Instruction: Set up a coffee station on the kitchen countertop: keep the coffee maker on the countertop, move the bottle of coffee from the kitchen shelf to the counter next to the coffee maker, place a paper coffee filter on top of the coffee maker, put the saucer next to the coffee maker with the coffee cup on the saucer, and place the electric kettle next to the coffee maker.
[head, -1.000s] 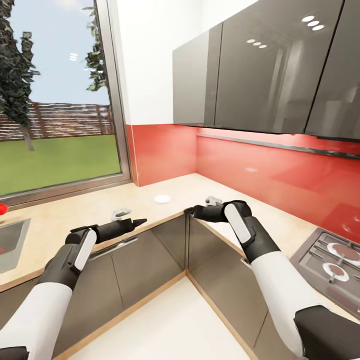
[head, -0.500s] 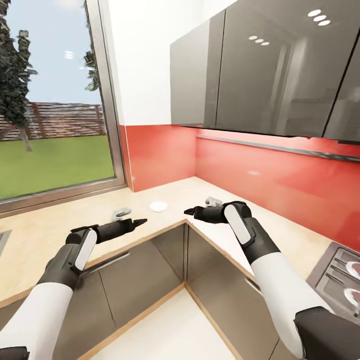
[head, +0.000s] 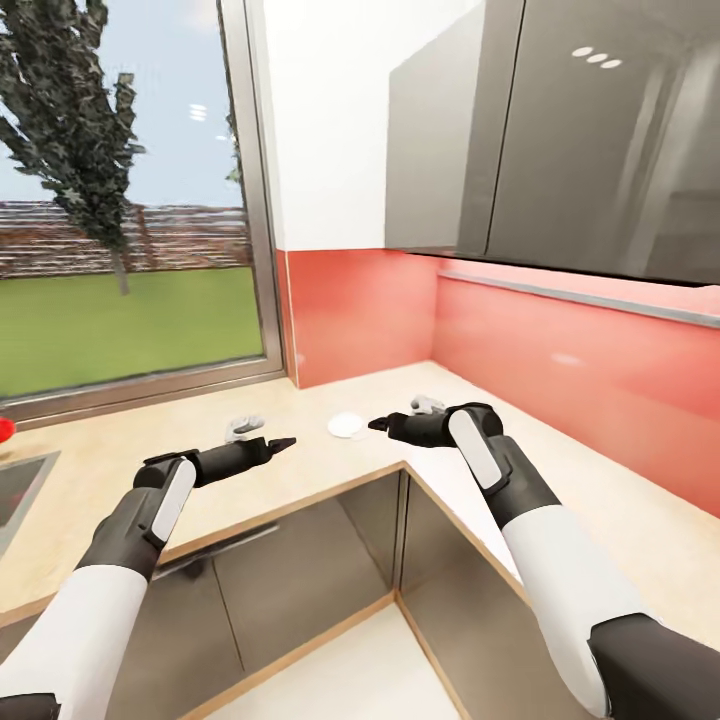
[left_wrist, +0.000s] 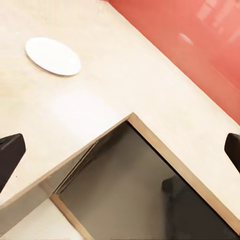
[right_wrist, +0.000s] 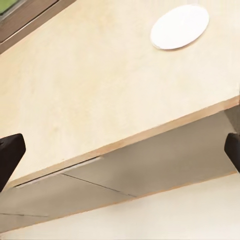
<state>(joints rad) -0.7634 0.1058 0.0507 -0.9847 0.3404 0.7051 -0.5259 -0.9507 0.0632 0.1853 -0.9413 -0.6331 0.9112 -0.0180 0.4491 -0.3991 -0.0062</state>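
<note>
Both grippers agape, empty

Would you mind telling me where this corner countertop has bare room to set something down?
The countertop lies bare along the red backsplash, and also between the white disc and the sink under the window. The tightest spot is by the disc, near the right hand.

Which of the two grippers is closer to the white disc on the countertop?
The right gripper: its tips sit just beside the white disc in the head view, while the left gripper lies farther off, toward the window side.
</note>
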